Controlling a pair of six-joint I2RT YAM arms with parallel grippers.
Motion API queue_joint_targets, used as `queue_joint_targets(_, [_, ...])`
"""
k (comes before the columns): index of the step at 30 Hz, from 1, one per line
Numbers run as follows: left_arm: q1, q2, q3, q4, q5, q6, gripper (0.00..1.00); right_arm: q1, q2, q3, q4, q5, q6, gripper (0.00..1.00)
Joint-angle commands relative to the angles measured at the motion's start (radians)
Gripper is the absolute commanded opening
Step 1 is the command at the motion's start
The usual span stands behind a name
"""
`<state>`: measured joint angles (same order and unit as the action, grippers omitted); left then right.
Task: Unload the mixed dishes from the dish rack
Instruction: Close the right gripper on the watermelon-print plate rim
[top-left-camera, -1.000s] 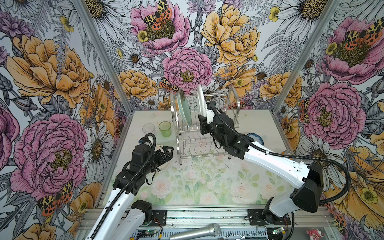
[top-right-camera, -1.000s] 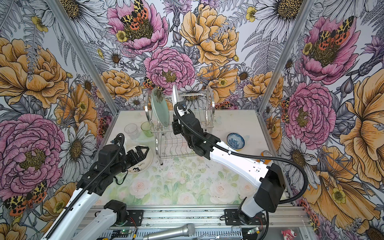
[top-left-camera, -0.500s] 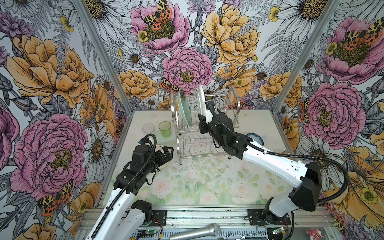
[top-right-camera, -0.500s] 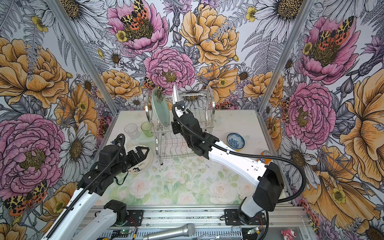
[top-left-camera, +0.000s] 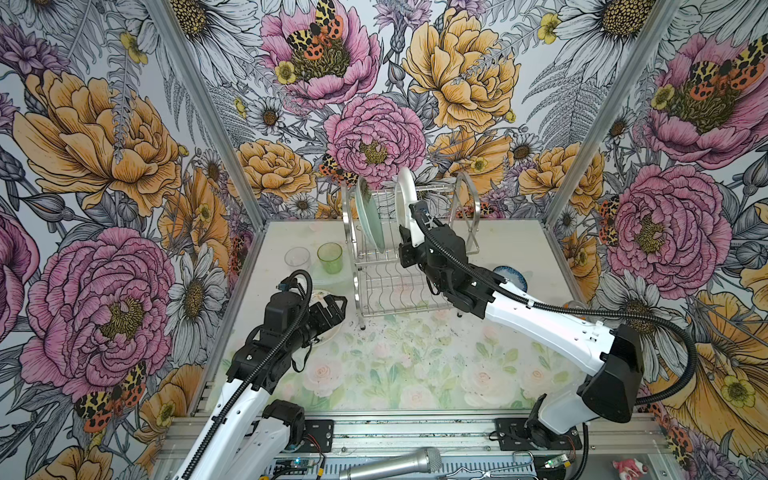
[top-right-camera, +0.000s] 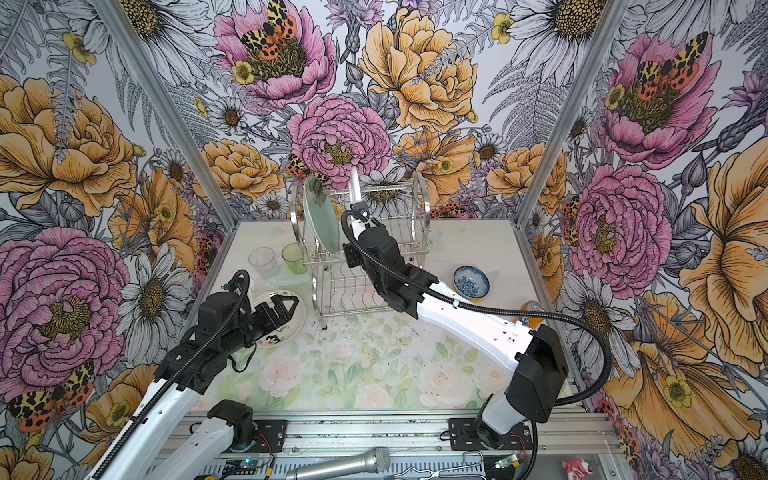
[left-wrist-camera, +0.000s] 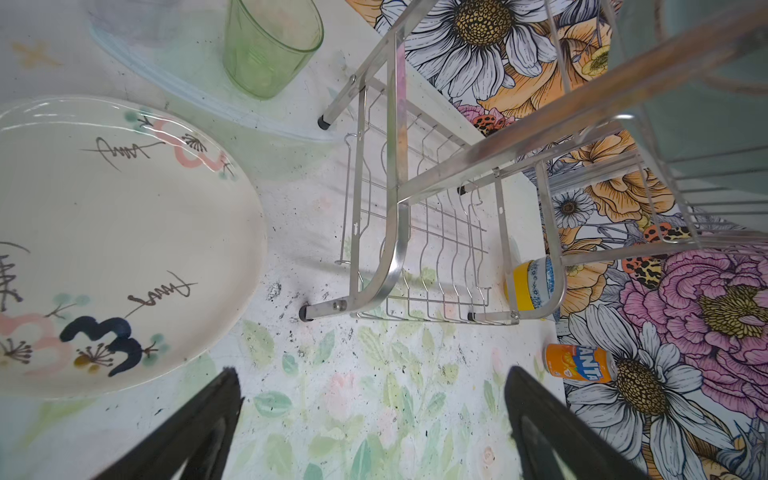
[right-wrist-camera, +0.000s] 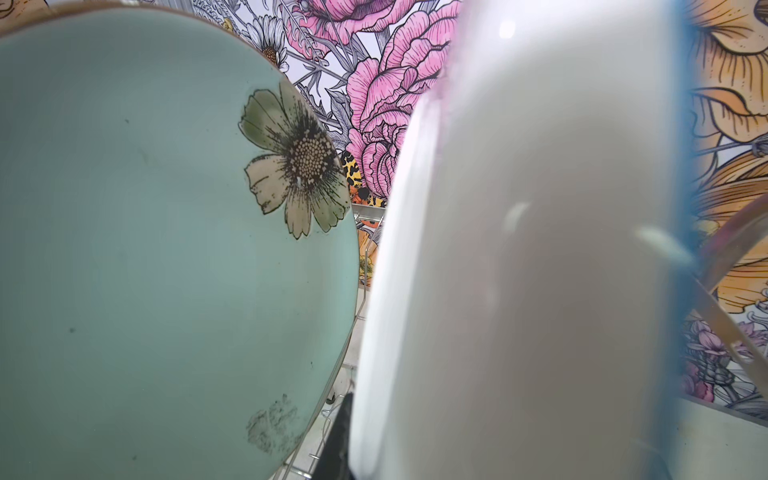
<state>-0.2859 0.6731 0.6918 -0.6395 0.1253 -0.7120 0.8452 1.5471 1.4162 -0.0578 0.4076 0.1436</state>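
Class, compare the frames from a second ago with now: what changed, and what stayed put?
The right gripper has closed further, and the white plate has shifted and turned a little. The right gripper stays at the rim of the white plate in the dish rack; it appears to have clamped. The left gripper stays open by the cream plate; the green plate remains racked.

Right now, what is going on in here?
A two-armed robot is emptying a dish rack. The right hand appears to grip the white plate, which stands on the upper shelf beside a pale green plate. The left hand hangs open and empty over the table near a cream plate. A green tumbler, a clear glass and a blue bowl sit on the table.
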Motion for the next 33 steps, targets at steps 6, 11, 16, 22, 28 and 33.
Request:
queue_joint_targets(6, [0.001, -0.02, -0.024, 0.006, 0.019, -0.029, 0.99, -0.003, -0.021, -0.02, 0.09, -0.003, -0.027, 0.0])
queue_joint_targets(11, [0.001, -0.013, -0.02, 0.006, 0.028, -0.025, 0.99, -0.003, -0.028, -0.034, 0.124, 0.002, -0.027, 0.0])
queue_joint_targets(16, [0.001, -0.02, -0.024, 0.006, 0.029, -0.029, 0.99, -0.002, -0.039, -0.042, 0.146, -0.001, -0.024, 0.0])
queue_joint_targets(22, [0.001, -0.027, -0.025, 0.004, 0.029, -0.03, 0.99, -0.002, -0.056, -0.048, 0.165, -0.009, -0.041, 0.0])
queue_joint_targets(28, [0.001, -0.026, -0.023, 0.004, 0.03, -0.029, 0.99, -0.002, -0.068, -0.046, 0.176, -0.013, -0.051, 0.0])
queue_joint_targets(33, [0.002, -0.028, -0.031, 0.005, 0.029, -0.03, 0.99, -0.001, -0.074, -0.046, 0.186, -0.015, -0.055, 0.0])
